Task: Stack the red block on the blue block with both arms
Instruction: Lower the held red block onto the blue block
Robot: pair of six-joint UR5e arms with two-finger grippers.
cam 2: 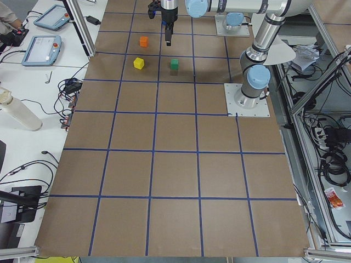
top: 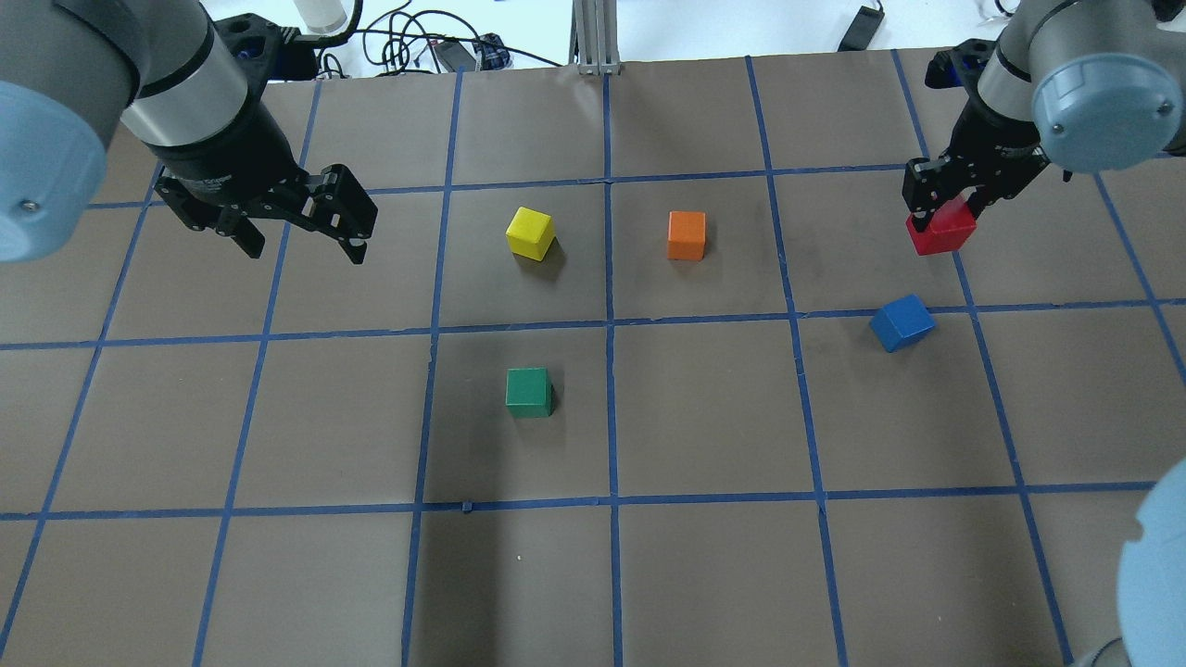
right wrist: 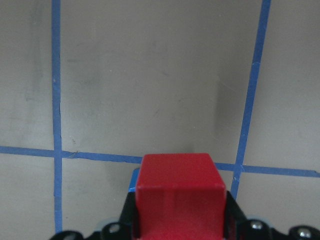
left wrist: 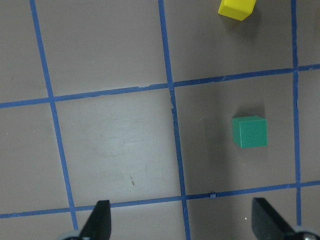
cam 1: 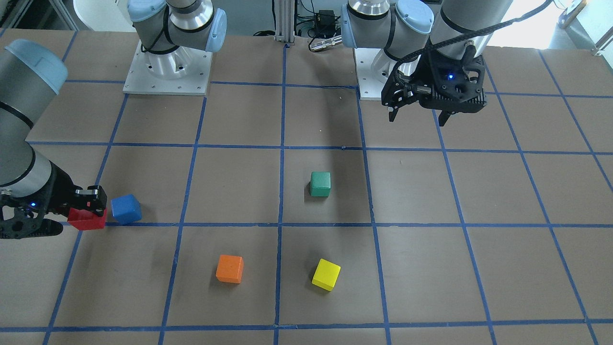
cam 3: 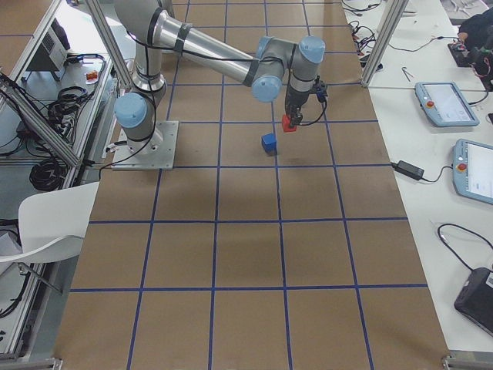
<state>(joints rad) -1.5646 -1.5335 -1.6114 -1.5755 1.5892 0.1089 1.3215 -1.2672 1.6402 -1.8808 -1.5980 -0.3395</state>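
1. The right jaws, at the end of the silver-grey right arm (top: 1093, 93), are closed on a small matte red cube (top: 941, 230), which is pinched between the two black fingers (top: 919, 196).
2. In the right wrist view the red cube (right wrist: 180, 192) is seen filling the gap between the jaws, with its top face turned toward the camera.
3. The red cube is held well above the brown paper-covered surface (top: 704, 417), marked with a blue tape grid.
4. A small matte blue cube (top: 902, 322) is found on the surface near the right jaws, on the side toward the robot's base and slightly toward the left jaws. It is turned askew to the grid lines.
5. The red cube is not set on the blue cube; the two are seen apart in the overhead view and close beside each other in the front-facing view.
6. The left jaws, carried by the silver-grey left arm (top: 185, 83), are spread wide with nothing held. Their two fingertips (left wrist: 100, 220) are shown far apart above bare surface.
7. A small matte green cube (top: 529, 392), a small matte yellow cube (top: 530, 232) and a small matte orange cube (top: 687, 234) are laid on the surface between the two pairs of jaws, well apart from both.
8. In the left wrist view the green cube (left wrist: 249, 131) is placed ahead of the left jaws, nearer one fingertip than the other.
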